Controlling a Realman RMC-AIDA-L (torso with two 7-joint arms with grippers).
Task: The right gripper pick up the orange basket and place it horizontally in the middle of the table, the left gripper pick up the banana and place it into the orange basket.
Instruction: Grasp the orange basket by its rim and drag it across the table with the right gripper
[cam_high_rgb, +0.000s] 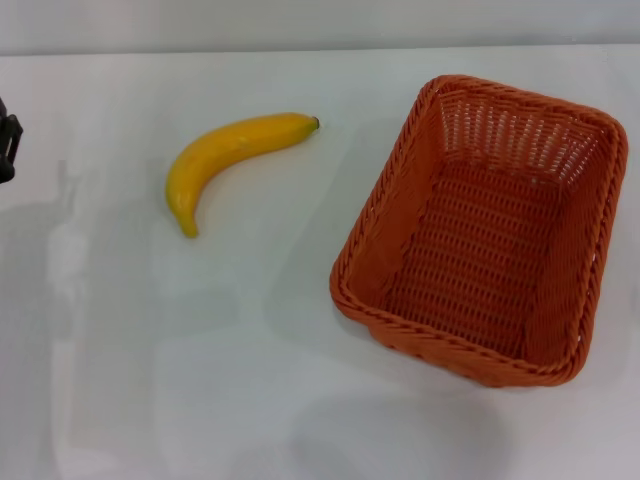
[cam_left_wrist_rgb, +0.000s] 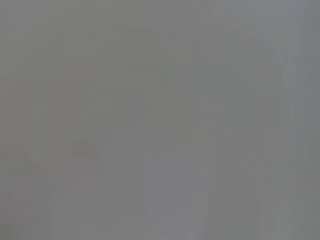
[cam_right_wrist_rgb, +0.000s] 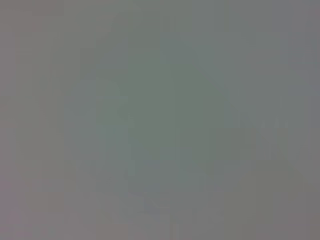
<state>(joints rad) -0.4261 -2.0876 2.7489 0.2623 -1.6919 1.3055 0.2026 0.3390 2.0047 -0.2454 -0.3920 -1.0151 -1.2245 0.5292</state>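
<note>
We start at the jaws, and we see little: only a dark sliver of the left gripper shows at the 9 o'clock edge of the head view, so we cannot tell how its jaws stand. The right gripper is nowhere in view, and both wrist views show only blank grey.

Outward on the counter, the banana lies toward 10 o'clock, its dark tip aimed at 2 o'clock.

The orange basket sits at 3 o'clock, well apart from the banana, empty, its long axis running roughly 12 to 6. We judge it needs turning crosswise, and the right arm's side is nearer it.
</note>
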